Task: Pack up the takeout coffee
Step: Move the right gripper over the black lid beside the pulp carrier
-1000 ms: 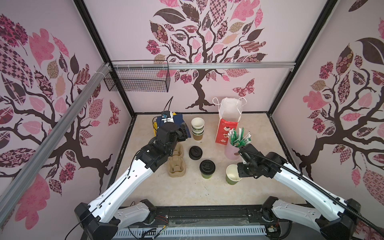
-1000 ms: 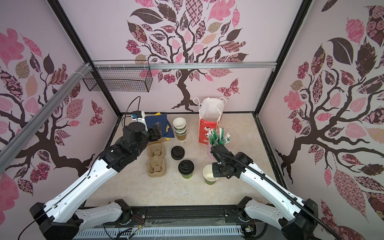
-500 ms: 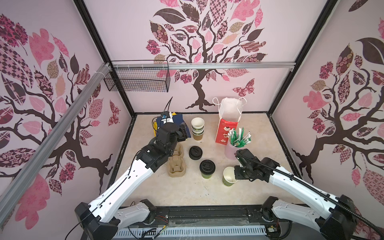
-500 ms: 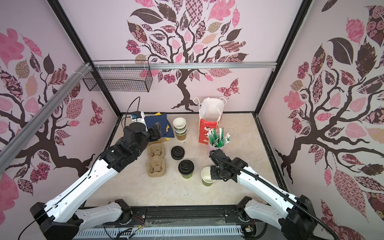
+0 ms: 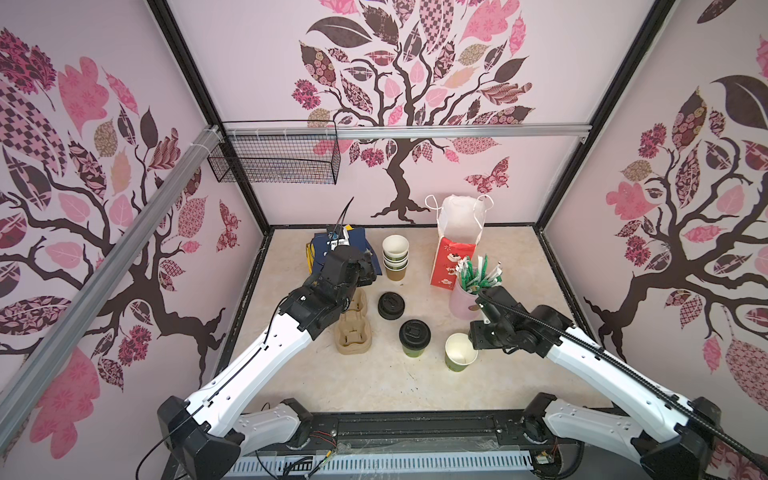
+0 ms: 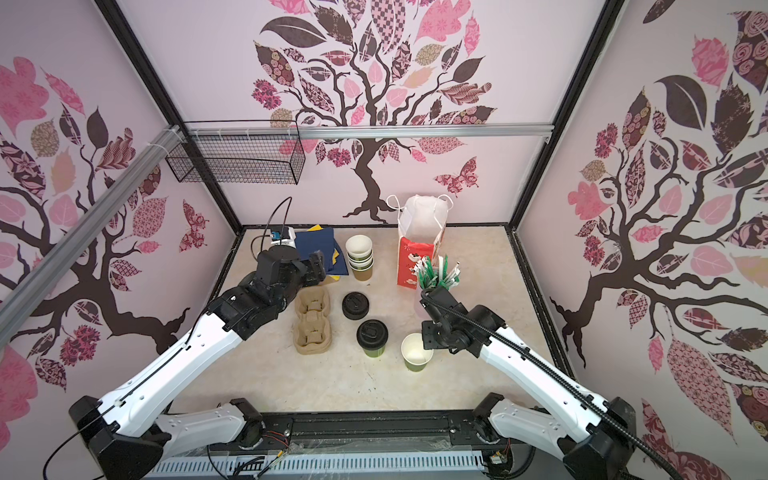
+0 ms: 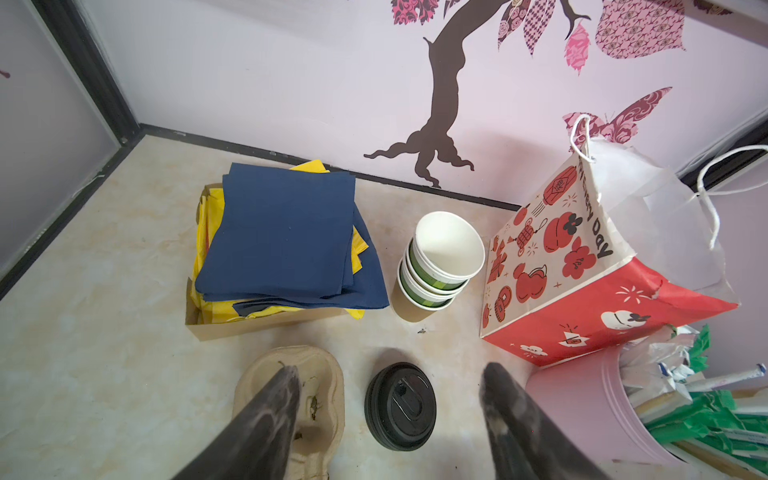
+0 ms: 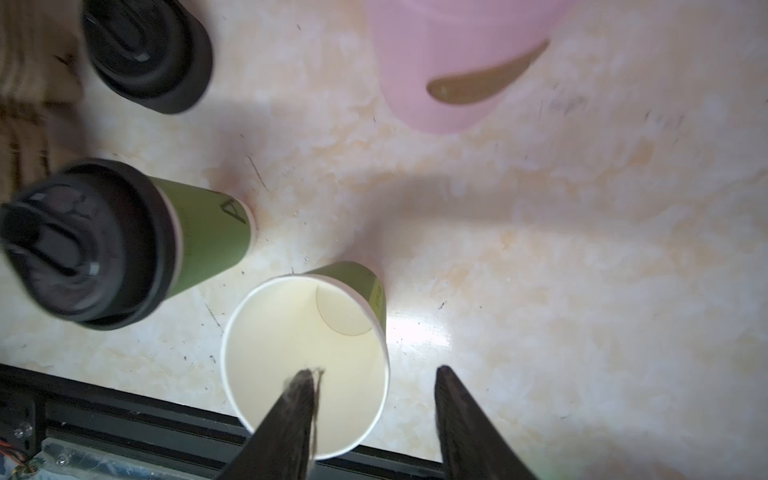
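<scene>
One green takeout coffee cup with a black sip lid [image 5: 414, 338] [image 6: 372, 337] [image 8: 104, 245] stands mid-table. Right beside it stands a second green cup [image 5: 460, 352] [image 6: 417, 351] [image 8: 305, 361], white inside and with no lid on it. My right gripper [image 8: 375, 370] [image 5: 474, 340] [image 6: 428, 341] is open, straddling that cup's rim with one finger over the mouth and the other well outside the wall. A loose black lid [image 7: 400, 406] [image 5: 391, 305] [image 6: 355, 305] lies flat on the table below my left gripper [image 7: 390, 368] [image 5: 361, 268] [image 6: 316, 266], which is open and empty.
A cardboard cup carrier [image 5: 353, 328] [image 7: 320, 374] lies left of the lid. Behind stand a stack of empty cups [image 5: 395, 257] [image 7: 440, 262], a red paper bag [image 5: 455, 253] [image 7: 582, 270], a pink holder of straws [image 5: 461, 301] [image 7: 582, 415] and a box of napkins [image 7: 282, 245].
My right gripper has opened and let go of the unlidded cup's rim after sliding the cup a little to the left. The left arm has sunk slightly.
</scene>
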Robot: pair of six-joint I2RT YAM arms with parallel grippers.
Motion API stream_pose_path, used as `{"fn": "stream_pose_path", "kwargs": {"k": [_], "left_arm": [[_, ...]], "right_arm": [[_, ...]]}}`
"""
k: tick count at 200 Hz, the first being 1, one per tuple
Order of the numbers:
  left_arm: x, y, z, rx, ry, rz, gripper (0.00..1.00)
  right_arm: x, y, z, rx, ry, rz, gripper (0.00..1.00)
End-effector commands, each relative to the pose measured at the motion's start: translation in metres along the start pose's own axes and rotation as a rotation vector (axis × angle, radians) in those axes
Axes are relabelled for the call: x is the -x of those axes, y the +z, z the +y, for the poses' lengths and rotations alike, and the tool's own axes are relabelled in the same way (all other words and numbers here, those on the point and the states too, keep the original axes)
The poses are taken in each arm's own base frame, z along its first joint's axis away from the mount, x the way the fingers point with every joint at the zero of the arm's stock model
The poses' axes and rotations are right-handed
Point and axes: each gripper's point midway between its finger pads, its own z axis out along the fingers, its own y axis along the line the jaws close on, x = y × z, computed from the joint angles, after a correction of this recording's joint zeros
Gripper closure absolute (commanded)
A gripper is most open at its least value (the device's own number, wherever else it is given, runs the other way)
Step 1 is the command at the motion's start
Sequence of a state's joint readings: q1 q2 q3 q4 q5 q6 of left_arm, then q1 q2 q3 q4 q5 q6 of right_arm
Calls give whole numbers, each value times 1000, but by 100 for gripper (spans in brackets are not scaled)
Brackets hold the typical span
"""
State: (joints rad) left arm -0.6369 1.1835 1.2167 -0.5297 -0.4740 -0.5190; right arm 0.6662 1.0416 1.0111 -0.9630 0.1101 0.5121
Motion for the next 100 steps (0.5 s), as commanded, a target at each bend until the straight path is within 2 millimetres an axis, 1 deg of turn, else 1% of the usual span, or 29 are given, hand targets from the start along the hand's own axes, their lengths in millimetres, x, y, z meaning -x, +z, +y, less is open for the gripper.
{"fn": "stream_pose_path", "kwargs": {"k": [1, 10, 26, 46, 62, 76, 83, 100], "left_arm": [[-4, 5, 5, -2, -5, 35, 28], [-5, 9, 11, -4, -28, 57, 28], [-6, 18, 34, 19, -96, 98, 28], [-5, 24, 65, 54, -175, 137, 28], [-4, 24, 87, 88, -218, 142, 28], [-5, 20, 101, 120, -247, 134, 28], [-6, 18, 106, 129, -264, 128, 28], [-9, 12, 113, 145, -289, 114, 28]], "right_arm": [[23, -42, 2, 6, -79, -83, 48], [38, -51, 13, 43, -111, -118, 48], [63, -60, 36, 97, -176, -150, 47], [86, -59, 64, 157, -284, -139, 47], [101, -48, 82, 182, -353, -133, 47], [112, -34, 98, 209, -385, -125, 47], [116, -26, 106, 227, -397, -123, 46], [118, -4, 129, 262, -437, -103, 44]]}}
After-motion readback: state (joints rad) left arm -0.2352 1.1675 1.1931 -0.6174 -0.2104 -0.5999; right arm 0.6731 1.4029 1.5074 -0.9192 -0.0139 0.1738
